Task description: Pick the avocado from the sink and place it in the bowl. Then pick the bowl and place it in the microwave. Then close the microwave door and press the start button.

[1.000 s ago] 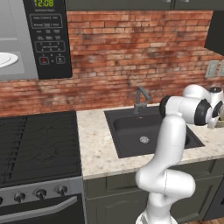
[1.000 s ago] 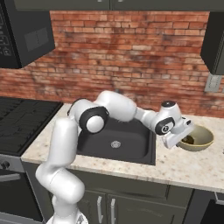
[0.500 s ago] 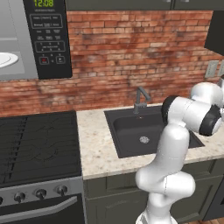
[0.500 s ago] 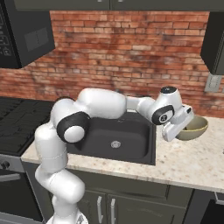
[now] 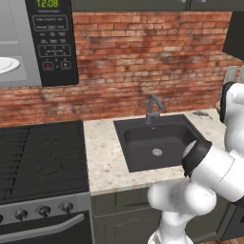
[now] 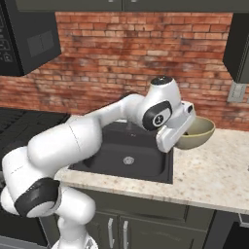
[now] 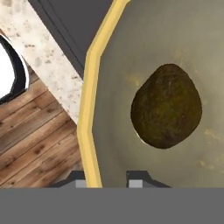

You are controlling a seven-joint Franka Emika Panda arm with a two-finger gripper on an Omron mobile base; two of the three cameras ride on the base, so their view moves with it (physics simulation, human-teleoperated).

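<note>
In the right base view my gripper (image 6: 181, 127) is shut on the near rim of the olive-tan bowl (image 6: 198, 133), holding it in the air above the counter, just right of the sink (image 6: 124, 158). The hand view has the bowl's yellowish rim (image 7: 89, 109) running between my fingertips (image 7: 140, 178), and the dark brown-olive avocado (image 7: 167, 106) lying inside the bowl. The sink (image 5: 157, 140) holds just its metal drain (image 5: 156, 152). The microwave (image 5: 35, 43) hangs at the upper left, its cavity open on the white plate (image 5: 7, 64) beside the black keypad (image 5: 52, 45).
A black stove (image 5: 43, 162) stands left of the speckled counter (image 5: 102, 157). The dark faucet (image 5: 153, 108) rises behind the sink against the brick wall. Below the held bowl the hand view catches the counter edge (image 7: 48, 70) and wooden floor (image 7: 39, 135). Dark cabinets hang overhead.
The bowl with the avocado has come up off the counter and shifted left toward the sink, held in my gripper. The arm has swung round with it.
</note>
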